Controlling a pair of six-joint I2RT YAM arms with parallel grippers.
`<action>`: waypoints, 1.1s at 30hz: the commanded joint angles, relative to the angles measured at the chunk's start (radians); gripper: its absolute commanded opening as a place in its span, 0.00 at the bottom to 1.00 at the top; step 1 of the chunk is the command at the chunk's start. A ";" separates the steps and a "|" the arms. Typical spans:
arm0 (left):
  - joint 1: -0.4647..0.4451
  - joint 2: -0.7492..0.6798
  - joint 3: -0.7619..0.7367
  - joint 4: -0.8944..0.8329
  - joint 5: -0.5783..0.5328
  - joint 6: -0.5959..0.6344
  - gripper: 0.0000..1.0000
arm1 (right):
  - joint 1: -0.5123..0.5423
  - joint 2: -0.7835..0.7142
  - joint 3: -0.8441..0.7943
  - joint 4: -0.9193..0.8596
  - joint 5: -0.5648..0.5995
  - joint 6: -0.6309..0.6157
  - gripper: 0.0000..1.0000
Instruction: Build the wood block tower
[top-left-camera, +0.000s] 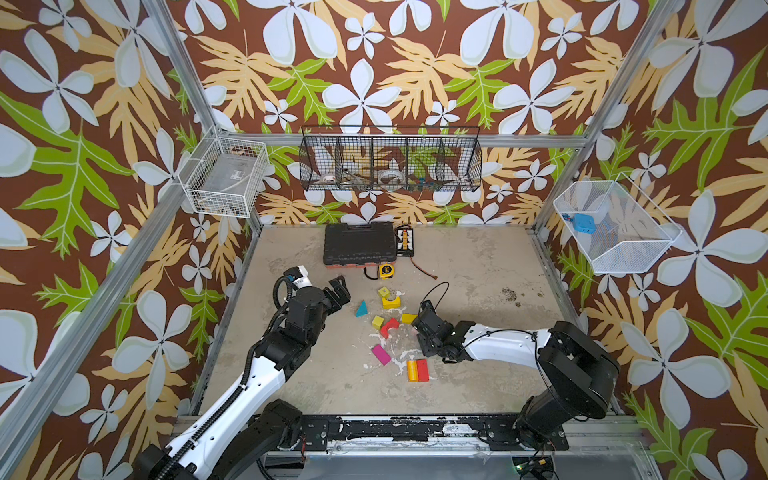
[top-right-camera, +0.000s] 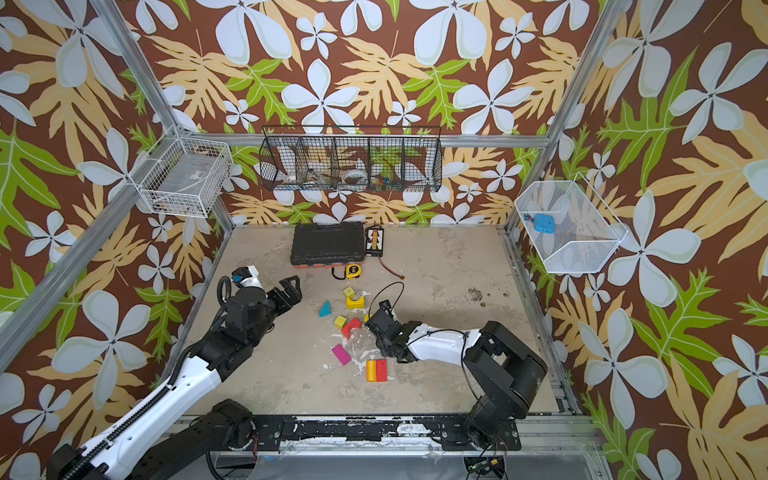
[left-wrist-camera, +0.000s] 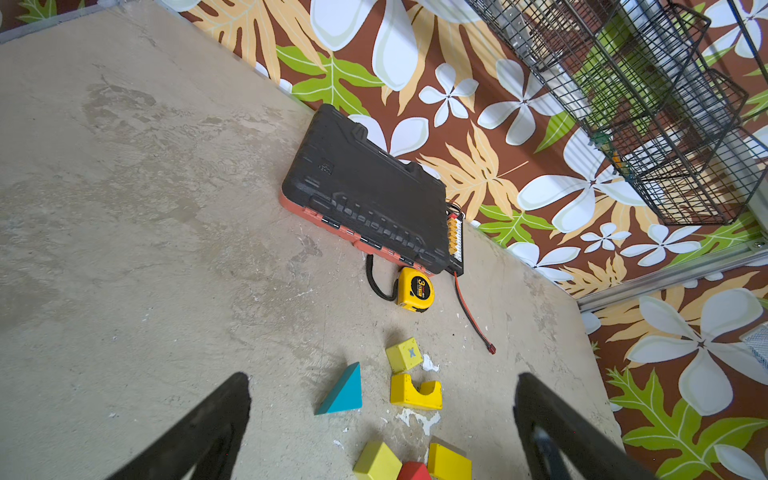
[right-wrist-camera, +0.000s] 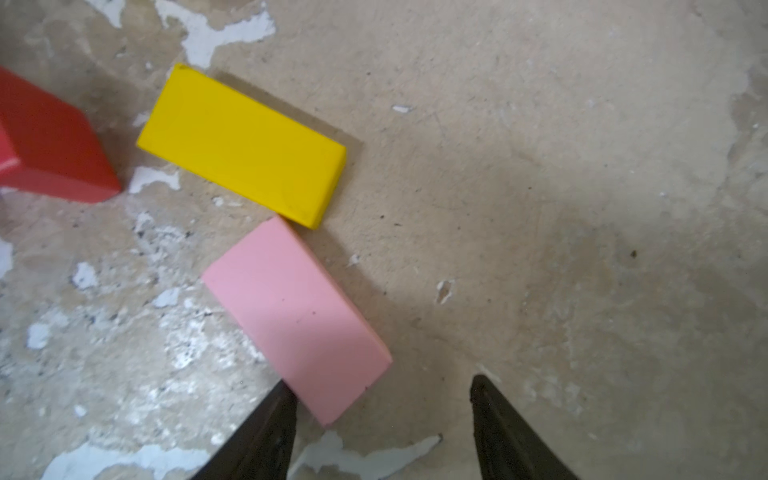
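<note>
Currently, in both top views, the wood blocks (top-left-camera: 377, 321) lie loose around the middle of the bench (top-left-camera: 478, 270).
- The teal wedge (top-left-camera: 362, 309) is farthest toward the left edge.
- A yellow cube marked X (top-left-camera: 383, 291) sits just beside the yellow arch (top-left-camera: 392, 302).
- The red arch (top-left-camera: 390, 326) and the yellow brick (top-left-camera: 408, 318) lie close together.
- The magenta brick (top-left-camera: 381, 354) and a flat yellow-orange-red set (top-left-camera: 417, 370) lie closer to the near edge.
- My left tool (top-left-camera: 338, 291) hangs above the bench on the left-edge side of the wedge, with the jaws spread and empty.
- My right tool (top-left-camera: 424, 332) is low beside the yellow brick, and I cannot read its jaws from this angle.
- A black case (top-left-camera: 359, 245) rests against the far edge, with the tape measure (top-left-camera: 386, 270) just in front of it.

Left wrist view: my fingers (left-wrist-camera: 208, 428) stand wide apart with nothing between them. The wedge, the X cube and the yellow arch sit on the bench beyond the tips.

Right wrist view: the right tool's jaws are parted and grip nothing. A pink brick (right-wrist-camera: 295, 316) lies flat, one corner touching the yellow brick. Its other end lies against one fingertip (right-wrist-camera: 278, 415), and the opposite finger is clear of it. The red arch is near the yellow brick's other end.
</note>
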 joint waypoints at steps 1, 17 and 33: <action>0.002 0.000 0.008 0.005 -0.006 -0.003 1.00 | -0.032 0.002 -0.008 -0.043 -0.007 0.011 0.64; 0.002 -0.006 -0.001 0.021 0.005 -0.007 1.00 | -0.038 -0.127 -0.043 0.086 -0.161 -0.030 0.86; 0.002 0.005 0.000 0.022 0.004 -0.008 1.00 | -0.025 0.087 0.144 -0.056 -0.052 0.066 0.92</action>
